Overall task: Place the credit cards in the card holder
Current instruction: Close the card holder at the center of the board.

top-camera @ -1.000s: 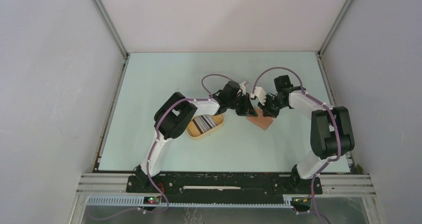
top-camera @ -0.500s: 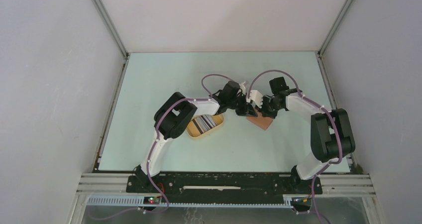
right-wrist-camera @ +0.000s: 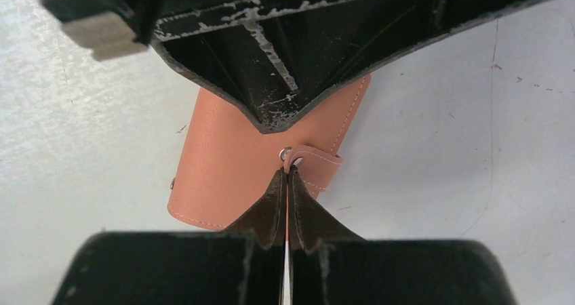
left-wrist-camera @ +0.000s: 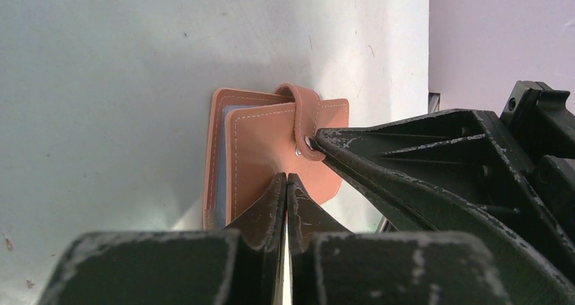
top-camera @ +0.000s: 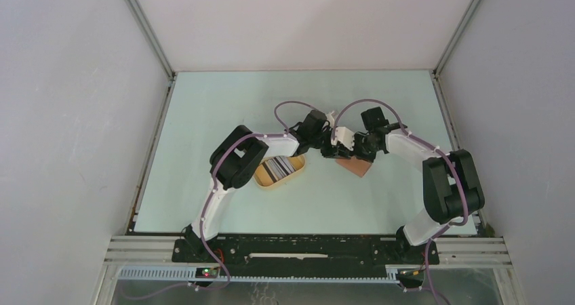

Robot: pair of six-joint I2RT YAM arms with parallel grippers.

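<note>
The card holder (top-camera: 357,165), reddish-brown and folded shut, lies flat on the table; it also shows in the left wrist view (left-wrist-camera: 261,152) and the right wrist view (right-wrist-camera: 227,166). Its snap tab (right-wrist-camera: 319,166) wraps over one edge. My left gripper (top-camera: 332,149) is shut with nothing between the jaws, its tips (left-wrist-camera: 286,177) resting on the cover. My right gripper (top-camera: 352,149) is also shut, its tips (right-wrist-camera: 286,171) pinching the end of the tab at the snap. The credit cards (top-camera: 278,166) lie as a striped stack in a yellow tray (top-camera: 264,180) to the left.
The two grippers meet tip to tip over the holder, with the right one's fingers (left-wrist-camera: 407,163) crossing the left wrist view. The left forearm passes just behind the yellow tray. Grey walls enclose the table on three sides.
My right gripper has turned a little at the card holder, staying close to the left gripper. The left arm, the holder and the tray have stayed put.
</note>
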